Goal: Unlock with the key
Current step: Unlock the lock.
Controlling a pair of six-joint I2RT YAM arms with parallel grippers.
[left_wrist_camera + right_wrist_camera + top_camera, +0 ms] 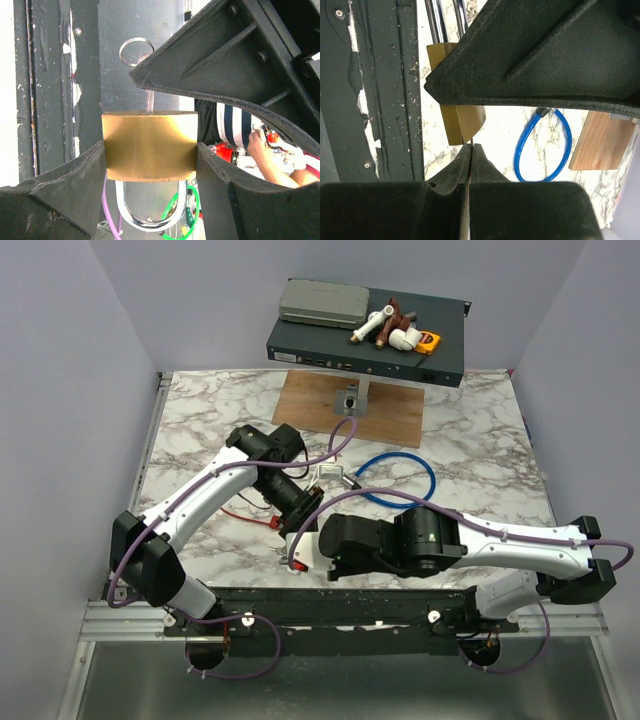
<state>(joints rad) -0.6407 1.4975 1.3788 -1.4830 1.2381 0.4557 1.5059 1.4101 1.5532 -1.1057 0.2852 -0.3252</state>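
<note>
A brass padlock (149, 146) with a steel shackle (150, 215) is clamped by its sides between my left gripper's fingers (65, 185). My left gripper (150, 160) holds it above the table's near edge. A thin key (150, 102) with a ring (136, 51) enters the padlock's flat end. My right gripper (471, 148) is shut on the key's blade, its tips a little short of the padlock (462, 125). The shackle is closed. In the top view both grippers (305, 515) meet near the front centre, and the padlock is hidden between them.
A blue cable loop (395, 480) lies mid-table, and also shows in the right wrist view (542, 150). A wooden board (350, 405) and a dark box (440, 350) with pipe fittings stand at the back. A red wire (245, 515) lies beside the left arm. The dark front rail (385, 100) runs below.
</note>
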